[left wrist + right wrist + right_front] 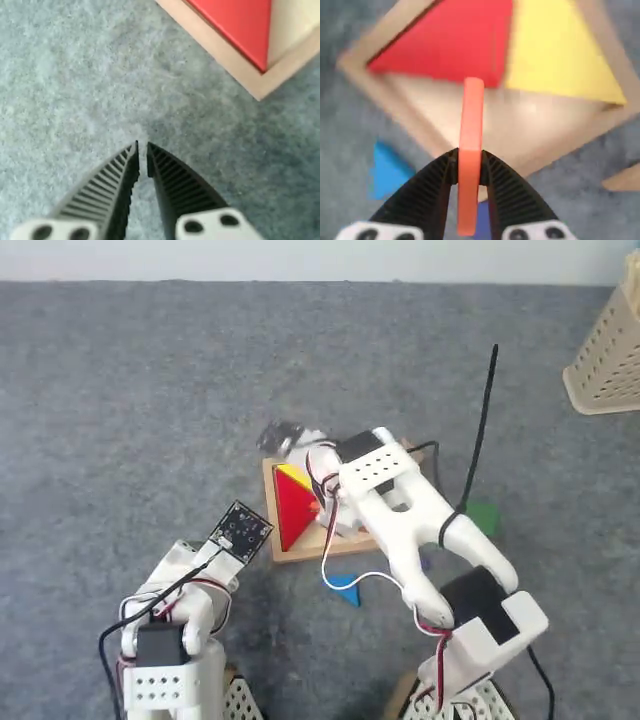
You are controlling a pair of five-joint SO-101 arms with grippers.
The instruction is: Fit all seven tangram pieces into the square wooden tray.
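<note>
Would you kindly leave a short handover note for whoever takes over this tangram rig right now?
Right gripper: shut on the orange piece, held on edge above the bare floor of the tray.
Left gripper: shut and empty, over the carpet beside a tray corner.
Done: the red triangle and yellow triangle lie side by side in the tray.
Left: seat the orange piece. The blue piece and green piece lie on the carpet outside the tray. I cannot make out the remaining pieces.
</note>
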